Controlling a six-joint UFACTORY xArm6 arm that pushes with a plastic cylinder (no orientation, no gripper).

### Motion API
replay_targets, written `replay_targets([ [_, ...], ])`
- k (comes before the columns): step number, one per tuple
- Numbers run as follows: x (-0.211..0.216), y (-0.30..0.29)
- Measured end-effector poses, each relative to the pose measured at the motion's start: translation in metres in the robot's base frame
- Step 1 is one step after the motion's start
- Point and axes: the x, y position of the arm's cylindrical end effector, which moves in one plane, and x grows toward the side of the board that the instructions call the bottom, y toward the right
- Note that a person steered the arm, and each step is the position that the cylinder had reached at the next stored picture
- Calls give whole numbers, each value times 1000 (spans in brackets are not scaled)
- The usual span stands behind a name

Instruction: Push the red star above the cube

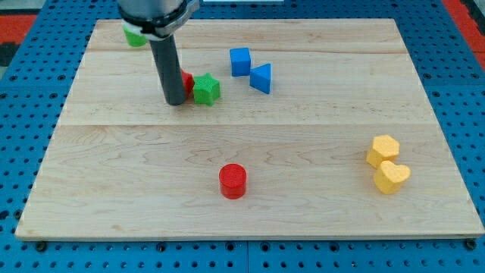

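Observation:
The red star (187,81) is mostly hidden behind my rod; only a small red part shows between the rod and the green star (206,89), which touches it on the right. My tip (175,101) rests on the board at the red star's left side. The blue cube (240,61) sits to the right of the stars, a little nearer the view's top. A blue triangular block (261,78) lies just right of the cube and slightly lower.
A green block (135,36) sits at the board's top left, partly hidden by the arm. A red cylinder (233,181) stands at the bottom centre. A yellow hexagon (383,150) and a yellow heart (391,177) lie at the right.

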Motion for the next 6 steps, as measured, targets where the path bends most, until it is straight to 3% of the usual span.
replay_targets([
  [2,-78,-10],
  [4,-94,-77],
  [6,-124,49],
])
